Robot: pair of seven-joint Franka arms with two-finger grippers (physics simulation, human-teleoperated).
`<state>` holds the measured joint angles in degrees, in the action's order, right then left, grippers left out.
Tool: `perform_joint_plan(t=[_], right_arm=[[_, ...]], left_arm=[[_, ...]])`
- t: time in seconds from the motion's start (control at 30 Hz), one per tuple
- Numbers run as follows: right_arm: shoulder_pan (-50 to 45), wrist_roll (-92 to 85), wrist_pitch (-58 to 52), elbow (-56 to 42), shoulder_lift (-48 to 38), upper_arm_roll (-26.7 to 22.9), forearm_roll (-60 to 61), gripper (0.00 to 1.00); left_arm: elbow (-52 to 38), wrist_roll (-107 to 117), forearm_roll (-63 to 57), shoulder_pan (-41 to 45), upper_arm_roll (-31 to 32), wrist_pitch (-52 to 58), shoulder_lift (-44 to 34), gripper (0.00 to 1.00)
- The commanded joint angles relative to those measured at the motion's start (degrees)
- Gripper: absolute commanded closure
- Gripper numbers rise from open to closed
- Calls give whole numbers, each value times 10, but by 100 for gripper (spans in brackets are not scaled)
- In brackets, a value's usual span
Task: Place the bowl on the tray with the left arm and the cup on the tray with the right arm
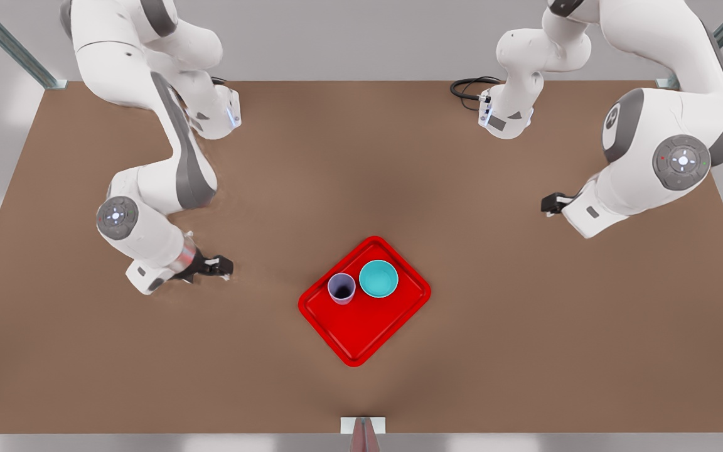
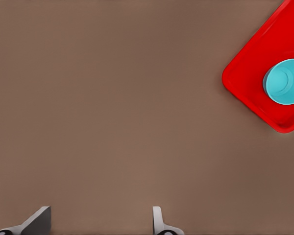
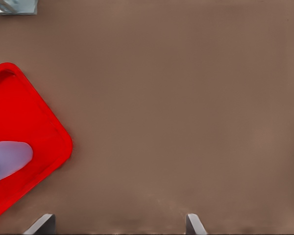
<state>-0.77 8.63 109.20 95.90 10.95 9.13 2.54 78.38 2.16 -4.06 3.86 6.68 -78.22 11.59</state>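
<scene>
Jaws: both grippers stand with fingers spread wide and nothing between them.
Left gripper (image 1: 545, 204): over bare table on the front view's right, well apart from the tray; its fingers (image 2: 158, 220) frame open brown surface in the left wrist view.
Right gripper (image 1: 226, 268): low over the table on the front view's left, nearer the tray yet clear of it; its fingers (image 3: 193, 224) also bracket bare table.
Surroundings: brown table (image 1: 524, 314) with a black cable (image 1: 468, 86) coiled near the far arm base, and a small grey bracket (image 1: 363, 427) at the near edge. Nothing lies between either gripper and the tray.
Tray (image 1: 361, 326): red, set corner-on near the table's middle, carrying both vessels on its far half.
Bowl (image 1: 378, 279): teal, upright on the tray, empty, just beside the cup.
Cup (image 1: 341, 288): lavender, upright on the tray; inside dark, contents cannot be told.
</scene>
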Motion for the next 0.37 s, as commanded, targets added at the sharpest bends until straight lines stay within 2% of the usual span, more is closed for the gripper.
perform_joint_plan(t=[0.0,0.03,0.1,0.23,0.33], right_arm=[[9,-2,-37,3,-22,0,0,0],[34,-1,-138,0,-41,-1,0,0],[43,0,-145,-28,6,-3,-10,0],[62,-5,-245,-110,-1,-18,-18,0],[58,-5,-246,-116,1,-20,-16,0]], left_arm=[[6,-4,-7,1,0,-1,-9,0],[16,-4,0,1,1,-2,-15,0],[21,-1,0,1,-1,-13,-13,0],[21,-3,2,1,-8,-14,-5,0],[21,0,1,1,-8,-14,-3,0]])
